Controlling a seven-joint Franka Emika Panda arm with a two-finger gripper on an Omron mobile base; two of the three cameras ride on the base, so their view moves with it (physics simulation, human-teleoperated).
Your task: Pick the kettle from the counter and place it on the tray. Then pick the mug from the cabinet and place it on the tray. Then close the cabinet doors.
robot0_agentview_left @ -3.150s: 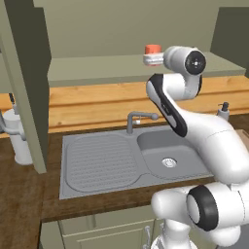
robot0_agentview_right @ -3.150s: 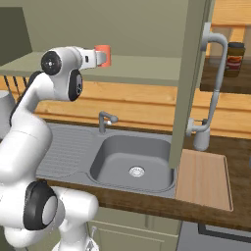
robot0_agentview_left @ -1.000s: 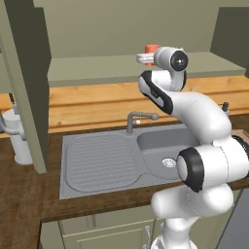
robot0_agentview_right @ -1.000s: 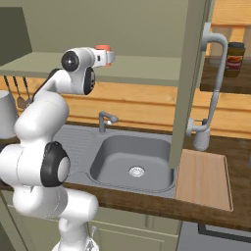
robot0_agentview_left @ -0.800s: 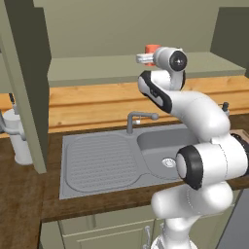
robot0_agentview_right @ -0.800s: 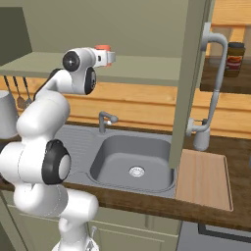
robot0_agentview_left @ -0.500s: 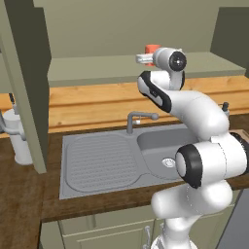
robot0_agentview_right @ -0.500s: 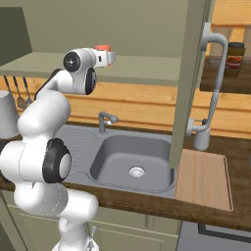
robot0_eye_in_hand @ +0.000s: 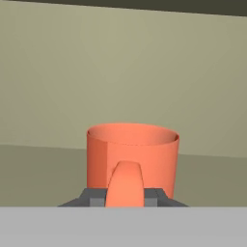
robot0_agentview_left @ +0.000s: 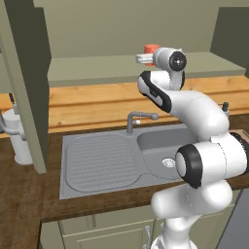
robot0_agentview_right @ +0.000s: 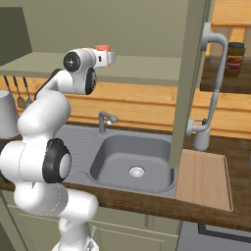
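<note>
The orange-red mug [robot0_eye_in_hand: 132, 154] stands on the pale shelf of the cabinet [robot0_agentview_left: 97, 70], its handle turned toward the hand. My gripper [robot0_eye_in_hand: 124, 197] is shut on that handle, a dark fingertip [robot0_eye_in_hand: 94, 197] pressed to each side. From the base, the mug [robot0_agentview_left: 151, 48] [robot0_agentview_right: 102, 47] pokes up just behind my gripper [robot0_agentview_left: 145, 57] [robot0_agentview_right: 111, 57]. A silvery-white kettle [robot0_agentview_left: 20, 143] stands on the counter [robot0_agentview_left: 19, 204] far left, partly behind the open left cabinet door [robot0_agentview_left: 26, 73]. The tan tray [robot0_agentview_right: 203, 179] lies right of the sink with nothing on it. The right door [robot0_agentview_right: 188, 83] also hangs open.
The grey sink [robot0_agentview_right: 132, 157] with its tap [robot0_agentview_right: 104, 118] and ribbed drainboard [robot0_agentview_left: 97, 158] lies under the arm. A grey soap bottle [robot0_agentview_right: 201, 139] stands behind the tray. A dark jar [robot0_agentview_right: 235, 56] sits on a shelf at the far right.
The hand reached in to the mug, then held still. Over the last second the jaws stayed shut on the mug's handle.
</note>
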